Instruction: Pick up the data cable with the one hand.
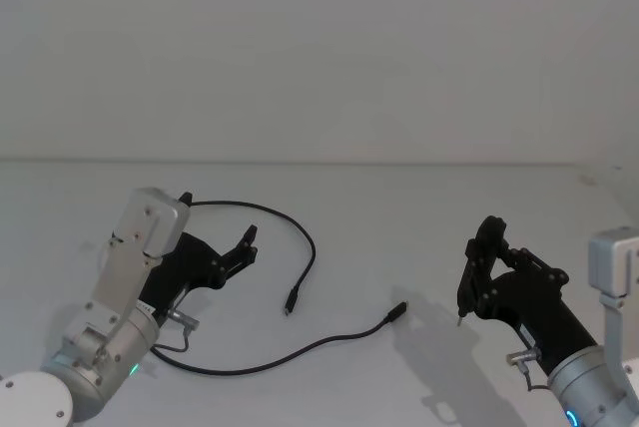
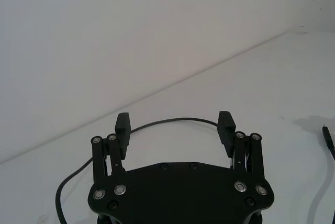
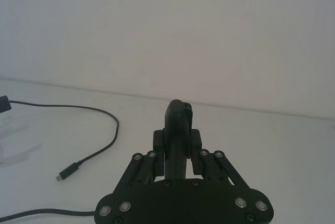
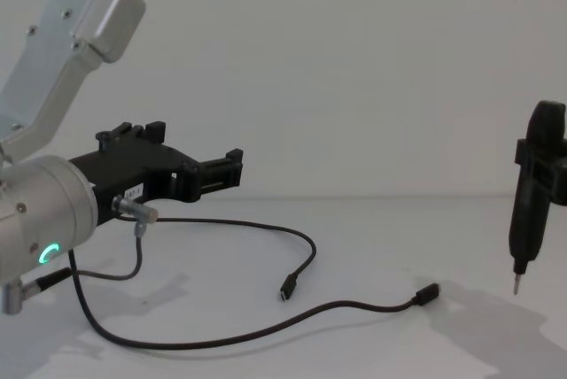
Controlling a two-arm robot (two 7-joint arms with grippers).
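The data cable (image 1: 311, 247) lies loose on the white table, a long thin black line. One plug (image 1: 290, 304) rests mid-table and the other (image 1: 397, 312) a little to its right. The hand, my left gripper (image 1: 218, 220), hovers open above the cable's left loop with nothing between its jaws. In the left wrist view the cable (image 2: 172, 120) runs on the table beyond the open left gripper (image 2: 174, 130). From the chest the left gripper (image 4: 190, 153) stands well above the cable (image 4: 310, 246). My right gripper (image 1: 477, 262) is part shut around a black pen-like tool at the right, apart from the cable.
A short grey wire (image 1: 176, 323) with a metal plug dangles from the left wrist. The bare white table (image 1: 399, 208) stretches behind and between the arms, ending at a plain wall. The black tool in the right gripper (image 4: 534, 184) has a pointed metal tip aimed down.
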